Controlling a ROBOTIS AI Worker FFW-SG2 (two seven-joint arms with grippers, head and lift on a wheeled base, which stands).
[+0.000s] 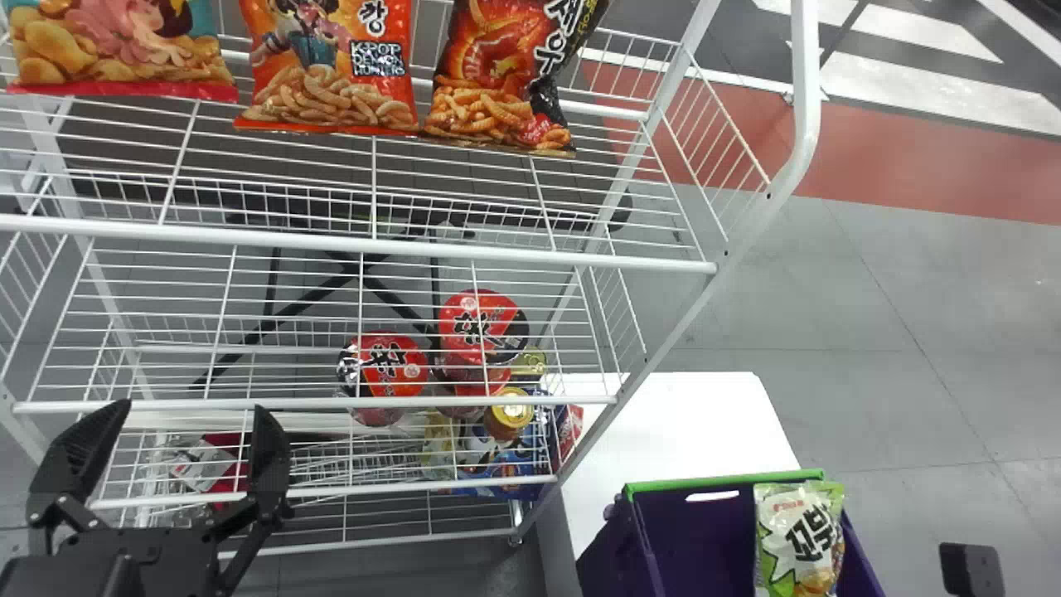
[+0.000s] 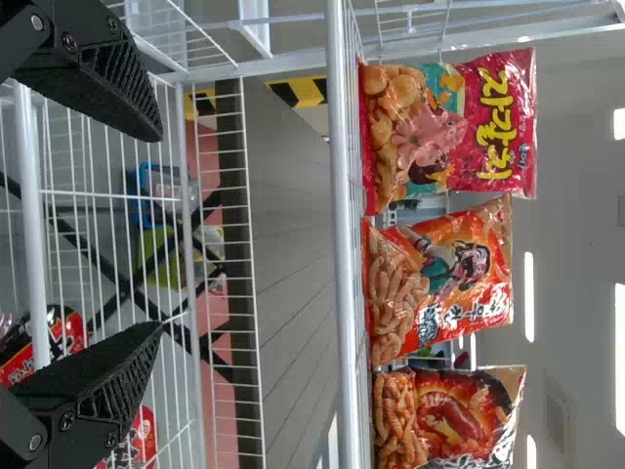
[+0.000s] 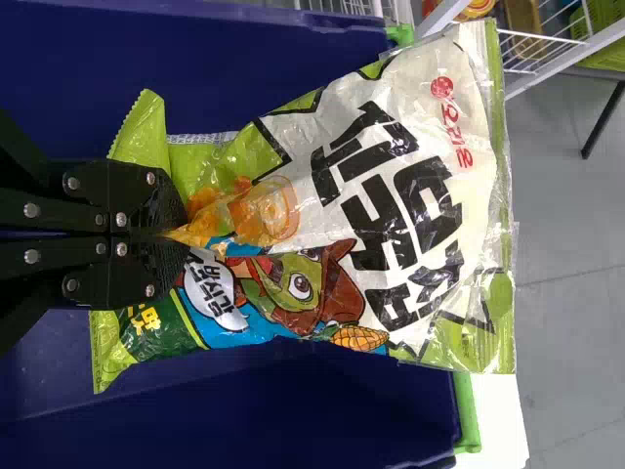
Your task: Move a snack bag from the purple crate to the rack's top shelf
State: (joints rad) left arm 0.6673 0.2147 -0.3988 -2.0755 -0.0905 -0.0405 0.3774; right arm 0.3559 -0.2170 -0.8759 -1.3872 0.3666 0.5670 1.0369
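The right gripper is pinching the snack bag, its two black fingers drawn together on a fold of the lower half, with little or no gap showing between them. The bag, green and white, is held up in the air above the purple crate, its top end out over the green rim. The left gripper is hanging idle in front of the rack, its fingers spread wide and holding nothing.

The step in hand looks to be lifting the bag higher. Doing it well would mean keeping the squeeze firm but light – the wrapper is thin, and the snacks inside would be easily crushed. Because the fingers are gripping low, the top end is likely to be flopping or swinging as it rises, so a slow lift, straight up with the bottom corners kept clear of the rim, would be safest before any turn toward the rack.

Three snack bags are standing in a row on the top shelf. The bag would best be going up past the front rail, turning upright, and settling on the wire mesh beside the dark bag – without knocking it – before the fingers are easing apart.
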